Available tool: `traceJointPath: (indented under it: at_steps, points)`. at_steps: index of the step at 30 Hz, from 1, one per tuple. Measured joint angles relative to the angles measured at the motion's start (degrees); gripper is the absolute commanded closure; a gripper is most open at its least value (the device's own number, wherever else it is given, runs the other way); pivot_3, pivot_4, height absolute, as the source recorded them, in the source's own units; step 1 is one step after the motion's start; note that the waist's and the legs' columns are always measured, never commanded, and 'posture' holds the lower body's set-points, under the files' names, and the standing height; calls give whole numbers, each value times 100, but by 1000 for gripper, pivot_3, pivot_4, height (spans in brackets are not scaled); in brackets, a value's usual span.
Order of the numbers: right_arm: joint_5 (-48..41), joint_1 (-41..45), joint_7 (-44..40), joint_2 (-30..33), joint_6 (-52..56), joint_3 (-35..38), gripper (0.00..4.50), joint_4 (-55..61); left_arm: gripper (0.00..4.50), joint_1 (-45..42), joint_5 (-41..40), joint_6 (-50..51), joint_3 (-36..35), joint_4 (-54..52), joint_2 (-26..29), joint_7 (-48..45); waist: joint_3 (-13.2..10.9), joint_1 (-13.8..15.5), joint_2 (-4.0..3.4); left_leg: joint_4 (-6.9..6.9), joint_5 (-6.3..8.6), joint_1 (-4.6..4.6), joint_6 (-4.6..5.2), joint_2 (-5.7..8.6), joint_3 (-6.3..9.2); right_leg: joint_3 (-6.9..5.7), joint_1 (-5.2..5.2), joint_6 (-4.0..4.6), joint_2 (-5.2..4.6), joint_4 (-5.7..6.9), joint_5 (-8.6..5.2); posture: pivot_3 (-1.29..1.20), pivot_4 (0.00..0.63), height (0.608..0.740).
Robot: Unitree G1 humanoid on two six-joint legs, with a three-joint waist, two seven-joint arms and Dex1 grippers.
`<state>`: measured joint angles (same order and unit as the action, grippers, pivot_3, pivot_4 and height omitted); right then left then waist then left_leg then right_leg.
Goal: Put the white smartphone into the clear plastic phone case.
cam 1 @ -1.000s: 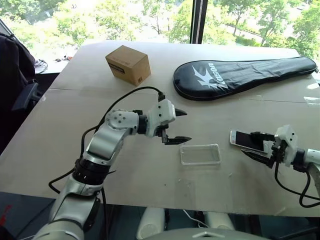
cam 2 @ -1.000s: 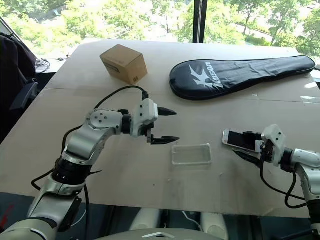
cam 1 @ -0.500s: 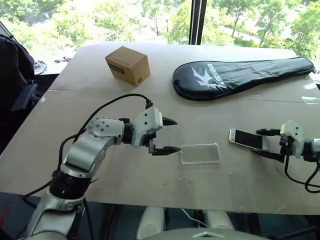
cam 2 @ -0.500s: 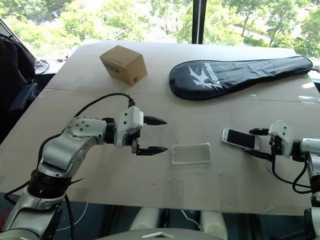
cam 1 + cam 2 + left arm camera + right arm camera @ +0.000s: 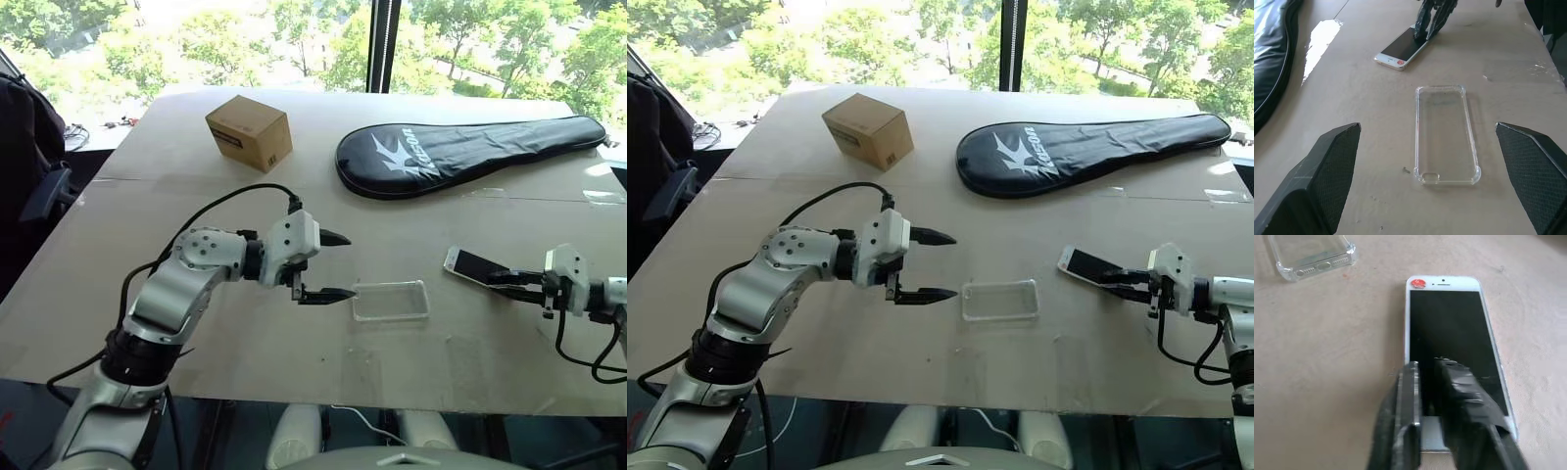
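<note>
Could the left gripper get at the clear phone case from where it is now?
Probably yes: the left gripper stands open right beside the clear phone case, bare table between them.

The table (image 5: 118, 294) carries four things – a cardboard box (image 5: 249, 130) and black racket cover (image 5: 460, 149) at the far side, a clear case (image 5: 391, 300) and phone (image 5: 470, 265) nearer.

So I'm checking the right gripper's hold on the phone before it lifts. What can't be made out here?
- Near end of the phone: covered by the shut right gripper in the right wrist view, so which faces the fingers press is unclear.
- Whether the phone is off the table: too small in the head views.
- Inside of the case: glare in the left wrist view.
- Left gripper: open beside the case, contact unclear.
</note>
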<state>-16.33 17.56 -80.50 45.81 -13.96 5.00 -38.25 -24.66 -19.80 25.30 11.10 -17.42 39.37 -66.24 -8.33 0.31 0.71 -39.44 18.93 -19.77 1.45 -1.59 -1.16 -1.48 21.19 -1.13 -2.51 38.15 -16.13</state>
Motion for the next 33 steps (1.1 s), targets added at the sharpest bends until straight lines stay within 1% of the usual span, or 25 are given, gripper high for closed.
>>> traceJointPath:
  at_steps: [4,7,8,9,10,12,13,14,17,18,29,30,31,32,33]
  points:
    - [-53,-93,114,-27,145,74,4449,221,0,-5,9,-78,55,45,-38,-6,0,7,0,11,-4,-3,-8,-1,2,-2,5,1,0,-6,0,0,150,738]
    - [-48,-36,204,-85,200,48,4449,224,0,-15,37,-100,93,66,-86,-6,0,-64,0,12,-4,-4,-8,-1,0,-2,5,0,-4,-7,0,0,150,738]
    - [-34,-15,206,-84,263,38,3912,217,0,-22,38,-101,97,66,-95,-5,-1,-80,1,12,-4,-4,-8,-1,-1,-2,5,0,-4,-7,0,0,150,738]
    - [-30,-7,202,-82,305,20,3697,221,0,-24,39,-102,98,66,-98,-1,0,-88,1,12,-4,-4,-7,-1,0,-2,4,0,-4,-7,0,0,150,738]
    - [-27,39,195,-77,395,-7,2866,215,0,-26,42,-101,98,66,-108,12,0,-98,1,12,-2,-2,-4,-1,-1,-2,3,0,-5,-8,0,0,150,738]
    - [-20,71,189,-71,457,-18,2603,192,0,-27,43,-98,97,65,-118,25,1,-98,4,11,-1,-2,-1,-1,-1,-2,3,0,-7,-8,1,0,150,738]
    - [-16,153,189,-73,511,-25,1918,99,0,-26,37,-65,94,49,-114,38,1,-100,4,11,0,-2,0,0,-1,-2,3,-1,-7,-8,1,0,150,738]
    - [-15,177,190,-73,525,-25,1658,62,0,-26,33,-54,93,39,-111,41,1,-99,4,11,0,-2,1,0,-1,-2,3,0,-8,-9,1,0,150,738]
    - [60,307,257,-76,576,-50,247,-192,0,-62,4,-13,79,32,-90,42,0,-95,6,12,0,-4,-1,-1,1,-4,4,0,-9,-9,0,0,150,738]
    - [66,315,238,-92,572,-54,87,-282,0,-92,-5,2,68,32,-84,43,-2,-86,8,12,0,-5,-1,-1,3,-6,4,0,-10,-10,0,0,150,738]
    - [253,283,242,-86,110,-157,87,-350,0,-218,-52,166,67,32,-129,169,-5,-96,17,15,-2,-5,-4,1,3,-8,3,-1,-15,-14,1,0,150,738]
    - [253,281,260,-87,87,-157,623,-360,0,-227,-55,182,69,29,-147,175,-5,-97,18,15,-2,-5,-5,1,3,-8,3,-1,-15,-14,1,0,150,738]
    - [252,280,281,-87,65,-156,876,-368,0,-231,-55,184,69,24,-155,176,-6,-97,19,16,-2,-5,-5,1,3,-8,3,0,-15,-14,1,0,150,738]
    - [252,280,309,-91,49,-150,1324,-378,0,-238,-55,186,70,17,-157,176,-6,-96,19,17,-3,-5,-5,0,4,-9,3,0,-15,-15,0,0,150,738]
    - [252,279,320,-93,28,-149,1589,-381,0,-253,-56,186,70,17,-157,175,-6,-95,20,18,-3,-5,-5,1,4,-9,3,0,-15,-15,0,0,150,738]
